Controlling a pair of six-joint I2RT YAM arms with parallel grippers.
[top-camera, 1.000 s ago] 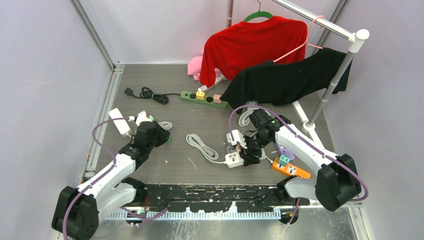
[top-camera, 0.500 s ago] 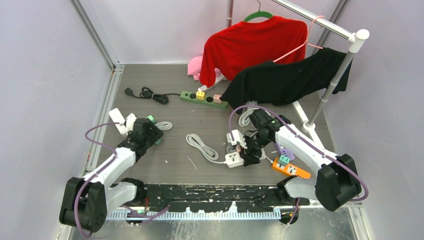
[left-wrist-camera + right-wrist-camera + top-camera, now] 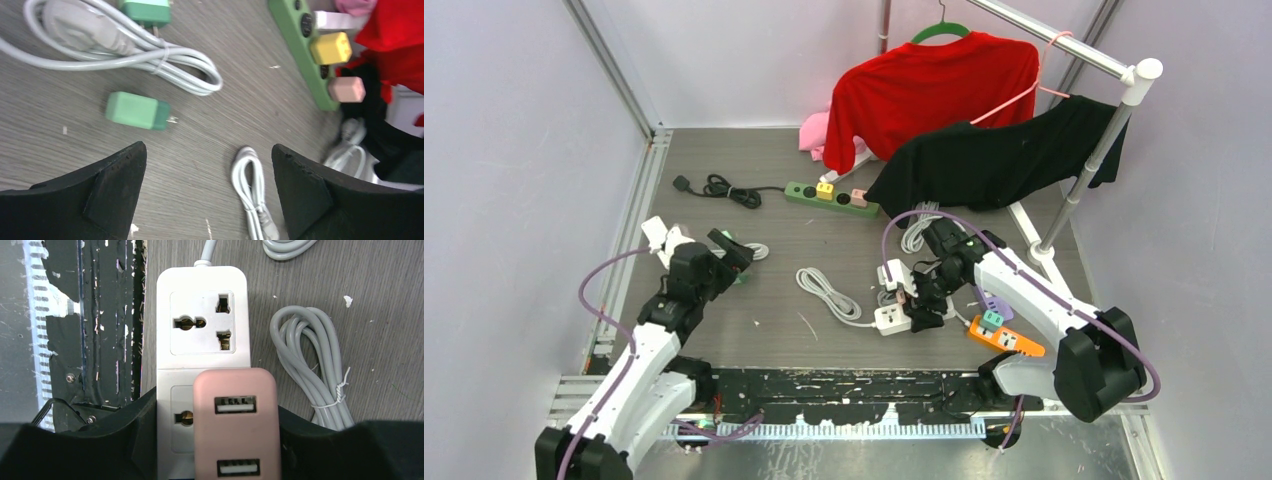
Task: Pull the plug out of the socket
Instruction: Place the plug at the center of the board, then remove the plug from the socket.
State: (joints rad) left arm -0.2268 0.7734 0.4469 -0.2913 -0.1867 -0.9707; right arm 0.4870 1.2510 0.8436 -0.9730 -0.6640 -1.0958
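Right tool point(image 3: 217, 407) flanks pink plug point(image 3: 235, 425), socket strip point(image 3: 202, 305) partly hidden.

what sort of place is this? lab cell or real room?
Likely a lab test cell, not a home: plain walls and a metal frame post box in the table, with staged props on it: a green power strip, a white power strip, and a clothes rack holding a red shirt.

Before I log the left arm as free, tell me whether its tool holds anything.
No: the left tool is open, the green plug lying loose on the table.
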